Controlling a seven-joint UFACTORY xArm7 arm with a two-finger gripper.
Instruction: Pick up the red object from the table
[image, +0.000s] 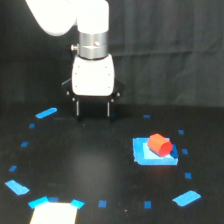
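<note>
The red object (159, 144) is a small red-orange rounded block lying on the bright blue square patch (155, 153) on the black table (100, 165), toward the exterior view's right. My gripper (92, 111) hangs from the white arm body (92, 75) at upper centre, well to the left of and behind the red object. Its two dark fingers point down and stand apart with nothing between them. It is open and empty.
Small blue tape marks (46, 113) dot the table in a rough ring. Larger blue tape pieces lie at the lower left (17, 187) and lower right (186, 198). A bright white-and-cyan patch (55, 210) sits at the bottom edge. A black curtain (165, 50) hangs behind.
</note>
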